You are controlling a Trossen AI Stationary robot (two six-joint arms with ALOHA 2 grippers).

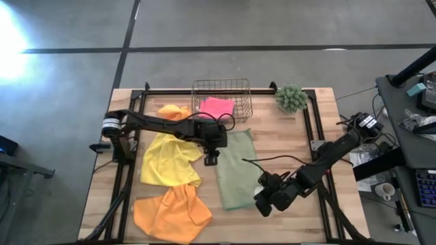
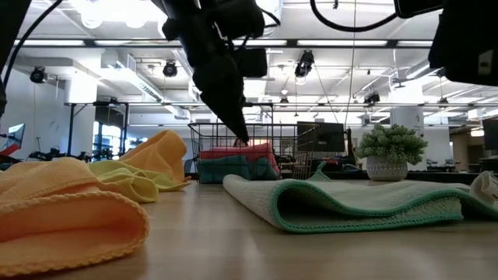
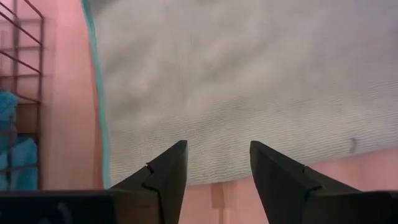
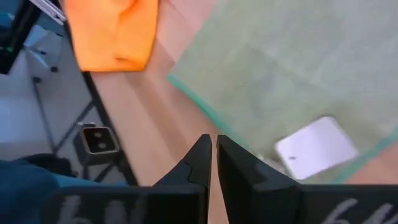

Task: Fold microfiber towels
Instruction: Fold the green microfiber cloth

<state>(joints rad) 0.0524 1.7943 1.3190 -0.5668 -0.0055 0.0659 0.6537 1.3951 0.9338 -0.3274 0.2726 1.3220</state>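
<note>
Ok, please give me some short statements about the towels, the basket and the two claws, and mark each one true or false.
1. The olive green towel lies on the table between the two arms. True.
2. The left claw is shut on that towel. False: it is open above it, holding nothing.
3. The right claw is shut. True.
4. The wire basket is empty. False: a pink towel lies inside.
5. The yellow towel is neatly folded. False: it lies crumpled.

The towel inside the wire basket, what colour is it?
Pink towel, clearest in the high view.
</note>
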